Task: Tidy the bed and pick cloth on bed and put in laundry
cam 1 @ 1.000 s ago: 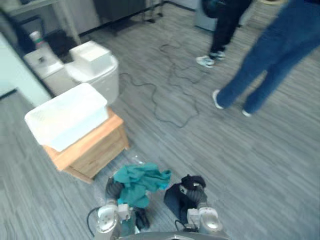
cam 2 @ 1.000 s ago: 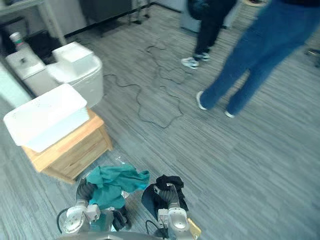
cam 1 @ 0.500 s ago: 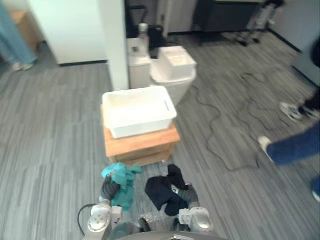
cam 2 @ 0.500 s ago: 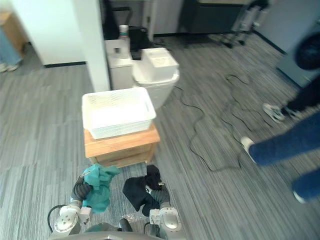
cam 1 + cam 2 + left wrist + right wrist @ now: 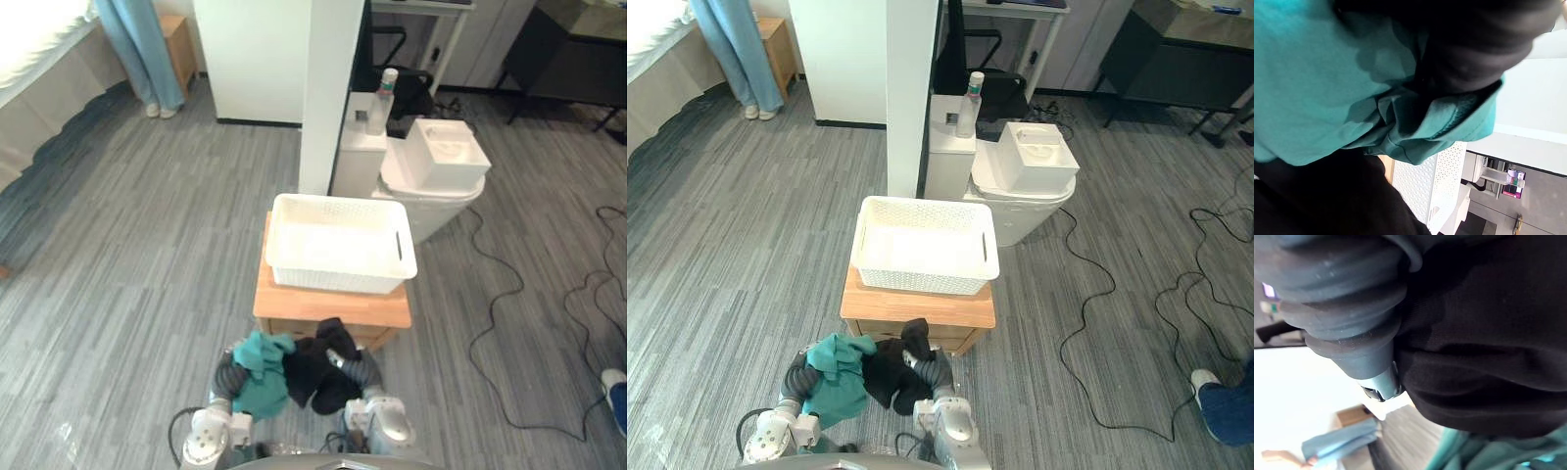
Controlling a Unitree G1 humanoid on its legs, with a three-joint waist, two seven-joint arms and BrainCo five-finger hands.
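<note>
Centrally shows a white perforated plastic laundry basket point(image 5: 338, 279) seated on a low light-wood desk point(image 5: 323, 307), which stands on the grey striped carpet floor point(image 5: 127, 264). Nearer the camera, shows the left robot hand point(image 5: 225, 372) beneath a crumpled teal cloth point(image 5: 260, 382) and the right robot hand point(image 5: 361, 370) beneath a crumpled black cloth point(image 5: 313, 377). Places the two cloths touching side by side, carried on the arms, just before the desk's near side and outside the basket. Cannot tell how far either robot hand is closed: buries both in fabric, with the dark ribbed covers emerging below it. Repeats, in the left wrist view, teal folds pressed against black fabric, with the basket wall beyond. Behind the basket, sets a white square column point(image 5: 331, 98), a white cabinet point(image 5: 358, 162) topped by a clear bottle point(image 5: 389, 88), and a white rounded bin point(image 5: 431, 201). Adds a person's legs in light blue trousers point(image 5: 142, 49) at far left.
</note>
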